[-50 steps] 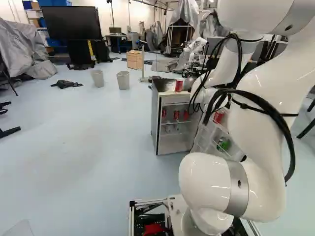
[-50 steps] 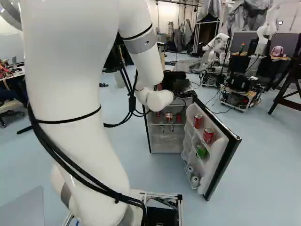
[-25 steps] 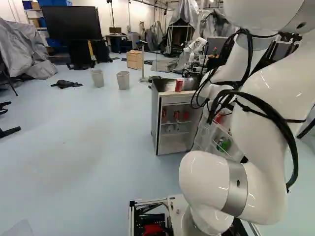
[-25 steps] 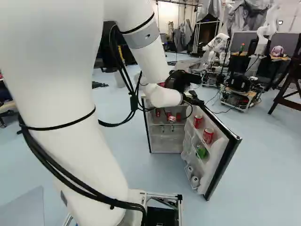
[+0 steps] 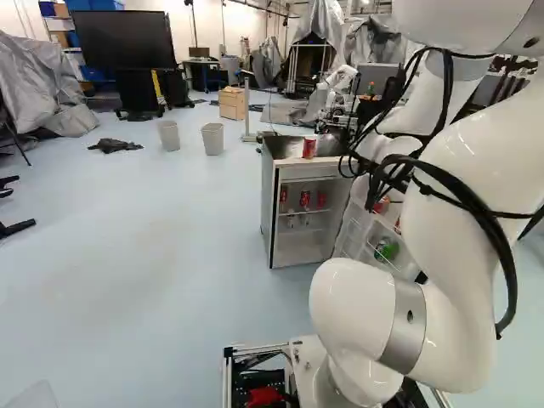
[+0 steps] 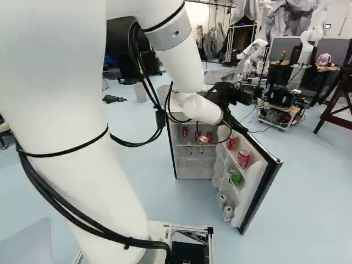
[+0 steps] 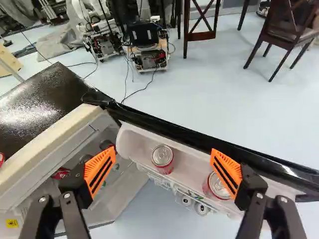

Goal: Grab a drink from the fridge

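A spread, empty tool (image 7: 163, 164) hangs above the open fridge door (image 6: 251, 186) at right, best lowered straight around the far red can (image 7: 162, 156), fingers clear of the near can (image 7: 216, 189).

The fingers (image 7: 75, 187) are showing black, their orange pads (image 7: 99, 171) bearing dark stripes. The fridge door (image 6: 247, 192) is pairing white lining with black edging; its upper cans (image 6: 243, 158) are showing red and silver, the lower can (image 6: 236, 177) green. The floor (image 5: 170, 255) is looking pale blue.

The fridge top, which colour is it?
The fridge top is glossy black; the wrist view shows it best.
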Tool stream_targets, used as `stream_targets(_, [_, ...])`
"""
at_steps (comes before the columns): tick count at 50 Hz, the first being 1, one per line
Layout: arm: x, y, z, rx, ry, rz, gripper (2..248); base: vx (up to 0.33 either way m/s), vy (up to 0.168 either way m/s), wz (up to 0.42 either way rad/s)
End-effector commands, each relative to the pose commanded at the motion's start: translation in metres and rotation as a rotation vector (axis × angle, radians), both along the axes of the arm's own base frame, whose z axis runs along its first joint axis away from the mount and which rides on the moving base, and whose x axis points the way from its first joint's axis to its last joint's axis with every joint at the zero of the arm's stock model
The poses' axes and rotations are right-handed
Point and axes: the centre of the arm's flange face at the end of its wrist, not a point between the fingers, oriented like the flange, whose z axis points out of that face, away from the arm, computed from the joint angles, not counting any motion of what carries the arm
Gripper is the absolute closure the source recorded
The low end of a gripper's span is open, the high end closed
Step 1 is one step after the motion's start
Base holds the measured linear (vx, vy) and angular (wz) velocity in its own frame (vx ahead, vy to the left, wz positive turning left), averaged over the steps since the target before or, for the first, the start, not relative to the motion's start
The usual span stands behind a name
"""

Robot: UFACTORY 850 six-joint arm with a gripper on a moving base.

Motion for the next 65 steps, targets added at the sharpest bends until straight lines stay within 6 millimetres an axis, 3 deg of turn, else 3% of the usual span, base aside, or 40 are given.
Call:
stream_targets(28, [0.000,-0.044,0.030,-0.029,-0.049,-0.074,3,0.000,0.000,0.000])
stream_targets(65, [0.016,-0.098,0.058,0.034,-0.029,-0.113,3,0.000,0.000,0.000])
